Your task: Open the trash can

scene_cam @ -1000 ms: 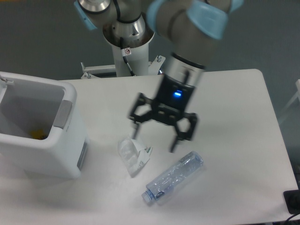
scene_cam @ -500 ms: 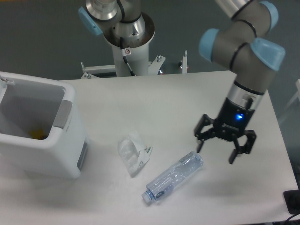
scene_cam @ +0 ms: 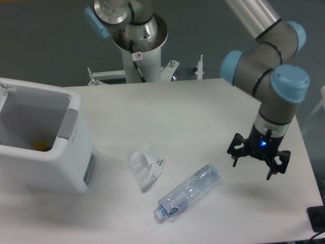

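Observation:
The white boxy trash can (scene_cam: pixel 66 168) stands at the table's left edge. Its top is open and I see down into it, where a small yellow-orange thing (scene_cam: pixel 40 146) lies at the bottom. The grey push-bar (scene_cam: pixel 68 124) runs along its right rim. The lid's edge shows only at the far left (scene_cam: pixel 6 87). My gripper (scene_cam: pixel 252 169) is open and empty, pointing down over the right side of the table, far from the can.
A clear plastic bottle (scene_cam: pixel 188 192) lies slanted near the front middle. A crumpled white wrapper (scene_cam: pixel 143 165) lies to its left. The table's right edge (scene_cam: pixel 299 137) is close to the gripper. The arm's base (scene_cam: pixel 139 35) stands at the back.
The gripper has swung from above the wrapper to the table's right side, moving right and slightly toward the front. The can, bottle and wrapper have not moved.

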